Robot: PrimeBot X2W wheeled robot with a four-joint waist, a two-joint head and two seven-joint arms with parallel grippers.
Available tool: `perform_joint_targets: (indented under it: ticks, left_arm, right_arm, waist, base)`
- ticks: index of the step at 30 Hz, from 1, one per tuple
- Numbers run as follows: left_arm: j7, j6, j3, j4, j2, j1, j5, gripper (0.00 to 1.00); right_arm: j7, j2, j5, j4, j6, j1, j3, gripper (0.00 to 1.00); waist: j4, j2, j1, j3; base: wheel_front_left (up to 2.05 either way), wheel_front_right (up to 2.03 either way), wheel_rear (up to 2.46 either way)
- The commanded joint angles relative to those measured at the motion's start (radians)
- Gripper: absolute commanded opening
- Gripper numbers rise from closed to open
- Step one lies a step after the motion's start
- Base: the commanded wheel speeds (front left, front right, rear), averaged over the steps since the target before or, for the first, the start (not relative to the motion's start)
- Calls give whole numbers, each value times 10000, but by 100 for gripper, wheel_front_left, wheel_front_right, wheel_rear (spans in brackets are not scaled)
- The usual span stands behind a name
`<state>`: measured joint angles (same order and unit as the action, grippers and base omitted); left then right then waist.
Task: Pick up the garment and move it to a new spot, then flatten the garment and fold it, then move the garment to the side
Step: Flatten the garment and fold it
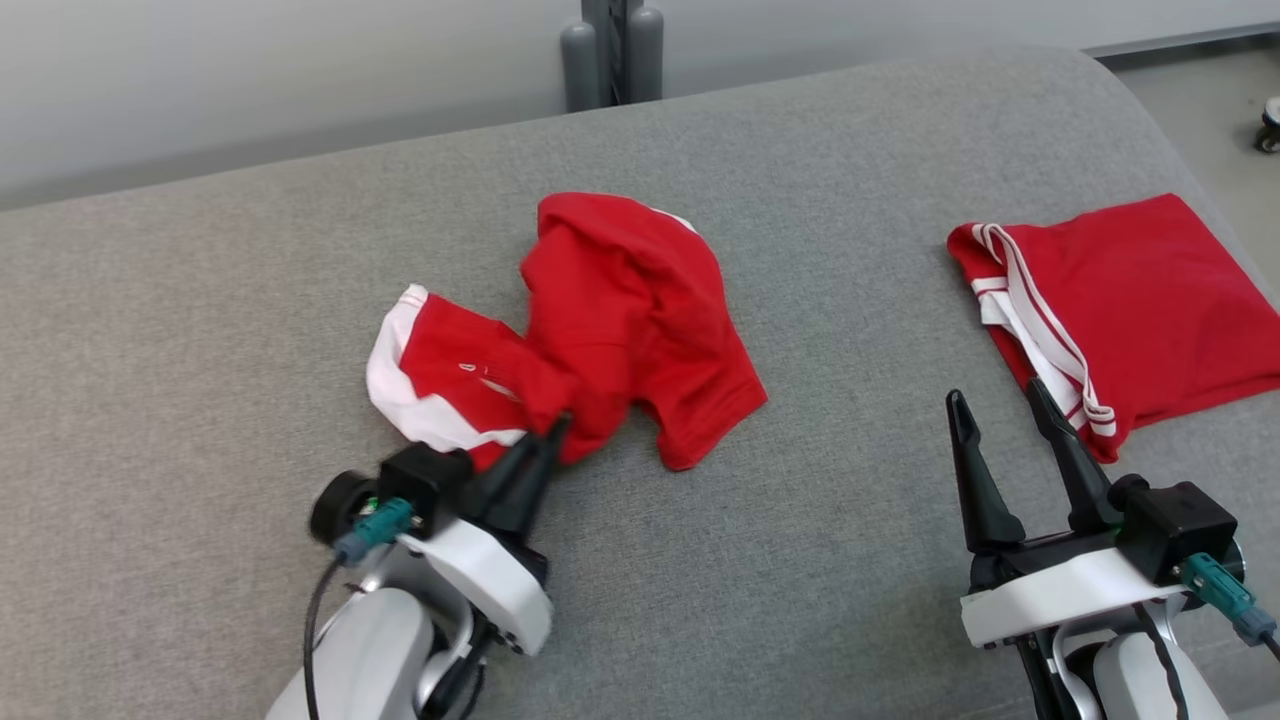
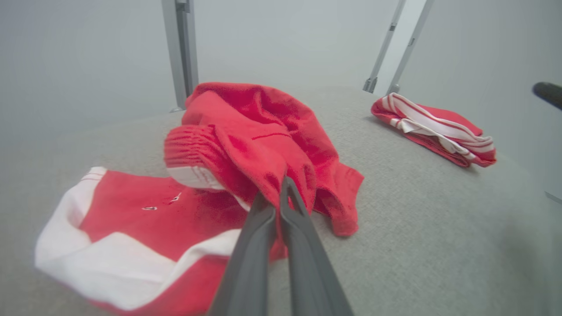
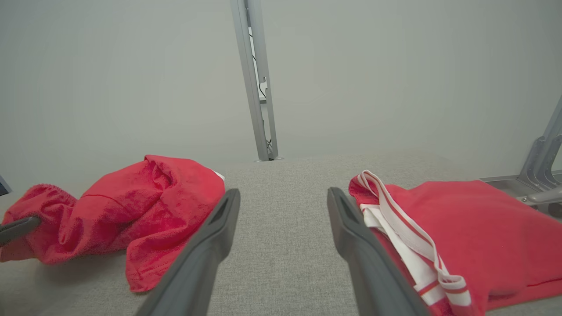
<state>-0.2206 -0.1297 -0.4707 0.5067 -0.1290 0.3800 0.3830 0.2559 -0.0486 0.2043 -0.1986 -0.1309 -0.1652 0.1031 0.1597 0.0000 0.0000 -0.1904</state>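
A crumpled red and white garment (image 1: 610,310) lies in a heap at the middle of the grey padded surface (image 1: 820,480). My left gripper (image 1: 555,425) is shut on a fold at its near edge. In the left wrist view the two dark fingers (image 2: 281,210) pinch red cloth of the garment (image 2: 246,149) between their tips. My right gripper (image 1: 1000,400) hovers open at the lower right with nothing between its fingers. The right wrist view shows this gripper (image 3: 283,197) over bare surface, the crumpled garment (image 3: 145,206) to its left.
A second red garment with white stripes (image 1: 1120,300) lies folded at the right edge of the surface, just beyond my right gripper. A grey post (image 1: 612,50) stands behind the far edge. Floor and a caster wheel (image 1: 1270,125) show at the far right.
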Motion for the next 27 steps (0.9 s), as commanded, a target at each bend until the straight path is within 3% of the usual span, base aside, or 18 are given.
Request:
perform_joint_targets:
  ticks: [1, 4, 8, 13, 14, 18, 27]
  left_arm:
    - [-30, -3, -416, -424, -298, 40, 204, 0]
    - [193, -6, -1632, -1756, -544, 322, 861, 0]
    - [511, -7, -2443, -3467, -670, 722, 1789, 0]
    - [680, 0, -2269, -4786, -407, 1134, 2721, 0]
    - [748, 251, -1834, -5059, -262, 1206, 3195, 0]
    - [959, 898, -1207, -4551, -725, 1153, 3217, 0]
    - [1028, 1413, -423, -2164, -1775, 432, 3404, 0]
  right_arm:
    - [44, -45, 65, -9, 4, -39, -64, 100]
    - [68, -47, 60, -88, 4, -15, -70, 100]
    - [91, -45, 129, -156, 4, 4, -79, 100]
    - [101, -48, 175, -208, 4, 36, -45, 100]
    - [103, -46, 195, -216, 4, 34, -2, 100]
    - [109, -43, 267, -227, 4, -37, 100, 100]
    - [112, -48, 273, -181, 4, -210, 182, 100]
  waist:
    - [-106, 0, 0, 114]
    - [-216, 0, 0, 286]
    - [-332, 0, 0, 505]
    - [-408, 0, 0, 649]
    - [-429, 0, 0, 679]
    - [-445, 0, 0, 636]
    - [-514, 0, 0, 348]
  base:
    - [0, 0, 0]
    - [0, 0, 0]
    - [0, 0, 0]
    - [0, 0, 0]
    - [0, 0, 0]
    - [0, 0, 0]
    - [0, 0, 0]
